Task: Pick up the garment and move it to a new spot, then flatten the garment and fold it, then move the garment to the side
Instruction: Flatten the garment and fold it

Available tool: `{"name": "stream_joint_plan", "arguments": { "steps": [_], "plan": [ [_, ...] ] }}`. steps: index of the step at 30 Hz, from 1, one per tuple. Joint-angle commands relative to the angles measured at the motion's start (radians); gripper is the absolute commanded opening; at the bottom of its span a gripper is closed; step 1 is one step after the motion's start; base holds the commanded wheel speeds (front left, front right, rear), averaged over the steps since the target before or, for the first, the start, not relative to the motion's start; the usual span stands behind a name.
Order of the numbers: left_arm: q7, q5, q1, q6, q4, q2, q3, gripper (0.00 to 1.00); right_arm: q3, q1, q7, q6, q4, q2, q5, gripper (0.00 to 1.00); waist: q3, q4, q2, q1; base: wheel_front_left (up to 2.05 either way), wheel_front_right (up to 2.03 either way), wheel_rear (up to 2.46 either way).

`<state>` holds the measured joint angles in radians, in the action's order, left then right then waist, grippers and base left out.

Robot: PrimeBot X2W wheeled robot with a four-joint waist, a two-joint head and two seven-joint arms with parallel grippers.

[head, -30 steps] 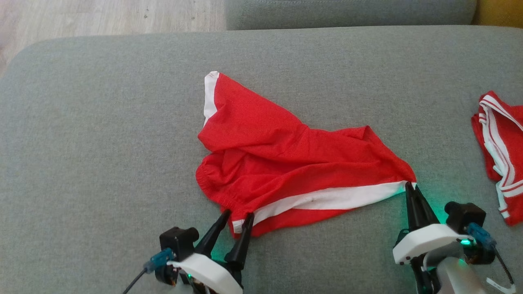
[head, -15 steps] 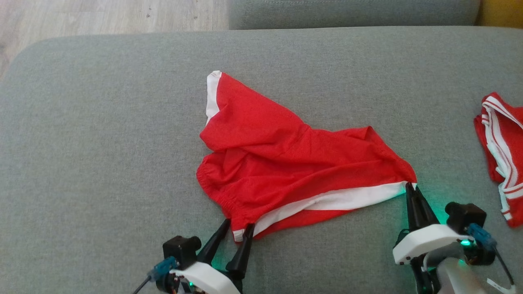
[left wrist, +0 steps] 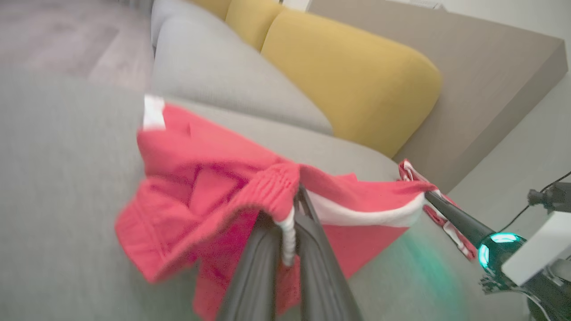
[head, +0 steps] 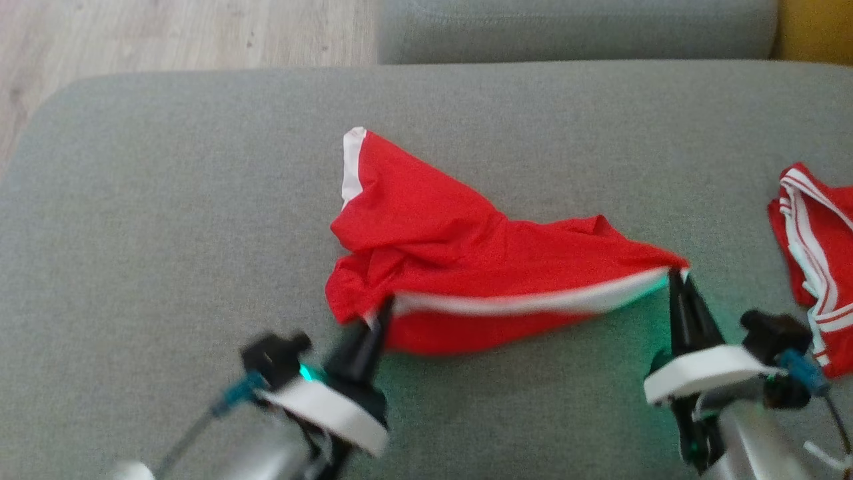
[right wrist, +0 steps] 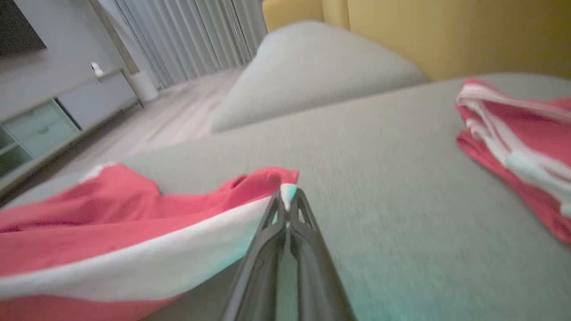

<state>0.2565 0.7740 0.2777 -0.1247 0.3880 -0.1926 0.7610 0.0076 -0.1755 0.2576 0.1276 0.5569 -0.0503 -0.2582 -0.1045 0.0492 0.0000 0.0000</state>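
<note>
The left gripper [head: 381,312] is pinching the garment [head: 466,267] with its two dark fingers drawn together. In the left wrist view a white-edged fold at the end of the gathered elastic waistband [left wrist: 263,183] is sitting clamped between them. The right gripper [head: 676,273] is also closed tight, its fingertips meeting on the far right corner of the garment, right where the white stripe [head: 520,303] is ending. Green light from both wrists is spilling onto the fabric below.

Between the two grippers the near edge of the garment, a pair of red shorts, is hanging in a stretched line, with the white stripe running along it and a red flap drooping underneath. The part behind is lying crumpled on the grey sofa seat [head: 166,200], rising to a peak at the back left where a short white band is showing. The garment is sitting around the middle of the seat, slightly toward the robot.

Well apart from it, at the right edge of the seat, a second red garment [head: 816,247] with thin white stripes is lying bunched. A yellow cushion [left wrist: 357,76] is standing behind the seat, and a pale wooden floor [head: 166,33] is showing past the seat's far left corner.
</note>
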Motion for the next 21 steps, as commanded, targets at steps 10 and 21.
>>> {"name": "stream_joint_plan", "arguments": {
  "steps": [10,21],
  "plan": [
    [-0.075,0.010,0.434,-0.006,-0.159,-0.297,-0.095,0.00,0.046,-0.314,0.004,0.003,-0.256,-0.050,-0.116,0.00,0.122,-0.030,0.0000,0.0000,0.00,0.00,0.00],
    [-0.178,0.082,0.620,-0.006,-0.213,-0.397,-0.088,0.00,0.127,-0.562,-0.031,0.003,-0.286,-0.143,-0.187,0.00,0.114,-0.042,0.0000,0.0000,0.00,0.00,0.00]
  ]
}}
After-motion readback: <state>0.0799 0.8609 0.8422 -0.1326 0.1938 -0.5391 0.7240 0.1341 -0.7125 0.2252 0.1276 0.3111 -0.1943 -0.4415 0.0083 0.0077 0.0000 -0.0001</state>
